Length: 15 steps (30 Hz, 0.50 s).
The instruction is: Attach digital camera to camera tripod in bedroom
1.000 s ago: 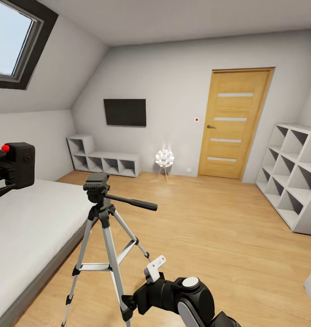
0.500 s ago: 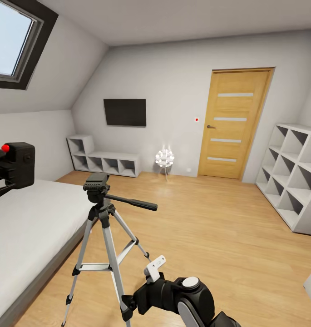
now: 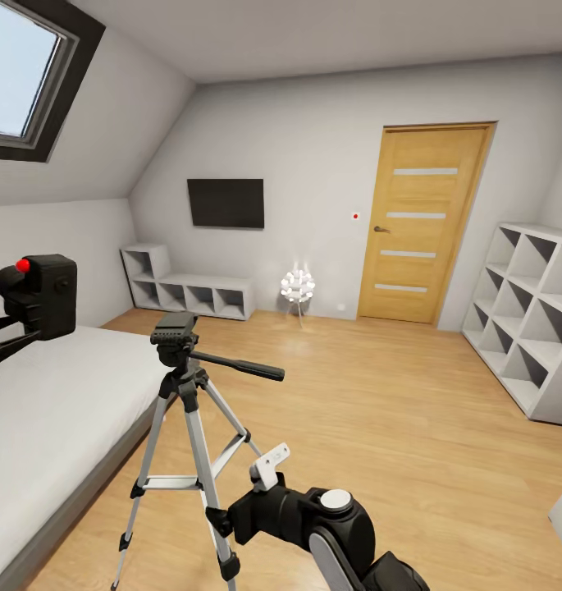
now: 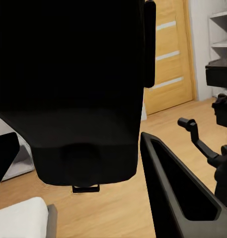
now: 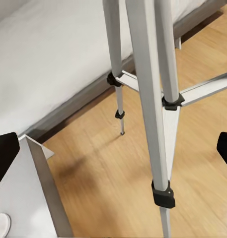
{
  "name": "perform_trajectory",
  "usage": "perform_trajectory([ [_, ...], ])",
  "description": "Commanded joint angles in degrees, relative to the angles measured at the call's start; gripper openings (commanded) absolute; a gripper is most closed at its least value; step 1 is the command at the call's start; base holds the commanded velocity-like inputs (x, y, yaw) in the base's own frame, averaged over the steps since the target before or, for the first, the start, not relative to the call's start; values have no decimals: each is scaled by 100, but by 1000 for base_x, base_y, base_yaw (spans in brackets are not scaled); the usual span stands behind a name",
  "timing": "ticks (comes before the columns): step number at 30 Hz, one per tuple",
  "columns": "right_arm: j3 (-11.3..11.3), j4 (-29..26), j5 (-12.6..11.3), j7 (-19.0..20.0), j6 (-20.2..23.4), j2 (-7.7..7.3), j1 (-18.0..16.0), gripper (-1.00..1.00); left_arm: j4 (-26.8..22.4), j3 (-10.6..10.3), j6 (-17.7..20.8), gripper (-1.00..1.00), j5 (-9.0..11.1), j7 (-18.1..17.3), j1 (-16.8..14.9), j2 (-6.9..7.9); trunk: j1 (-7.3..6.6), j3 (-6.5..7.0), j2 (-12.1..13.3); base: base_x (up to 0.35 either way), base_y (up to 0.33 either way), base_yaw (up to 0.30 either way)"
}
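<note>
Camera [image 3: 41, 294] is held above the bed [image 3: 59, 410] at the head view's left, clamped in the left gripper [image 3: 6, 341]; the tripod [image 3: 186, 410] is stood on the floor beside it. Camera [image 4: 73, 89] is seen gripped in the left wrist view. Tripod legs [image 5: 148, 99] are framed between the parted fingers of the right gripper [image 5: 113, 153].

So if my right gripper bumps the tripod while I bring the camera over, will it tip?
Probably easily: the camera tripod stands tall on thin, narrowly spread legs, its head and long handle up high. Its feet rest on smooth wood floor, so it may slide first.
</note>
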Motion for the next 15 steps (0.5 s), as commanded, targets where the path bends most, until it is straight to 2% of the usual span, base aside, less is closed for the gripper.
perform_trajectory([
  [1, -2, -5, 45, 40, -6, 7, -5, 100, -2, -1, 23, -100, 26, -50, -29, 0, 2, -10, -9, 0, 0, 0],
  [3, 0, -5, 50, 40, -70, 11, -5, 100, -5, -4, -2, -100, 27, -112, -57, -1, 2, -10, -9, 0, 0, 0],
  [4, 1, -4, 55, 40, -128, 14, -5, 100, -5, -7, -62, -100, 27, -291, -92, -2, 2, -10, -9, 0, 0, 0],
  [10, 9, 2, 77, 14, -290, 35, -6, 100, -12, -14, -109, -100, -5, -753, -348, -1, 2, -10, -9, 0, 0, 0],
  [15, 106, 3, 99, 0, -353, 44, -11, 100, -5, -15, -122, -100, -35, -1070, -533, 1, 2, -10, -9, 0, 0, 0],
])
